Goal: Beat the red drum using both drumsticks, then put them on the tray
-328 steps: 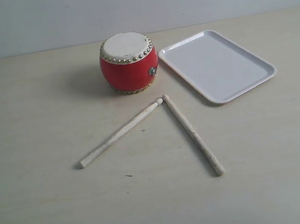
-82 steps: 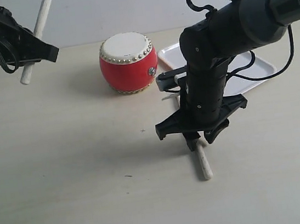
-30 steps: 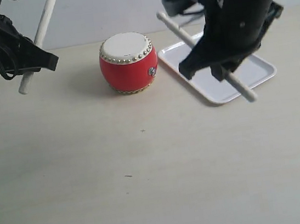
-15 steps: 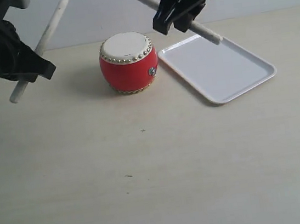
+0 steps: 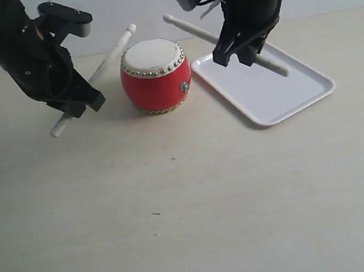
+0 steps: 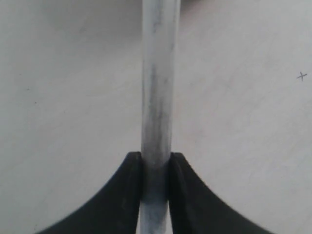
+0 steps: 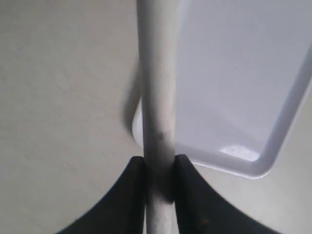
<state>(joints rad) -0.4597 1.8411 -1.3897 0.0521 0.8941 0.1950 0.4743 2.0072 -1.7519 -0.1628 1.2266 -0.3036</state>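
Left hand [image 5: 77, 102] and right hand [image 5: 243, 53] clamp drumsticks [image 5: 112, 54] flanking red drum [image 5: 157, 85], beside tray [image 5: 276, 90].

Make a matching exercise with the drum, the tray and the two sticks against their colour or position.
Column one:
1 drum
2 tray
3 left stick
4 right stick

Column two:
A white rectangle
B gripped, slanting partly over the tray
C red, pale top
D gripped, tip raised by the drum's left side

Pairs: 1-C, 2-A, 3-D, 4-B
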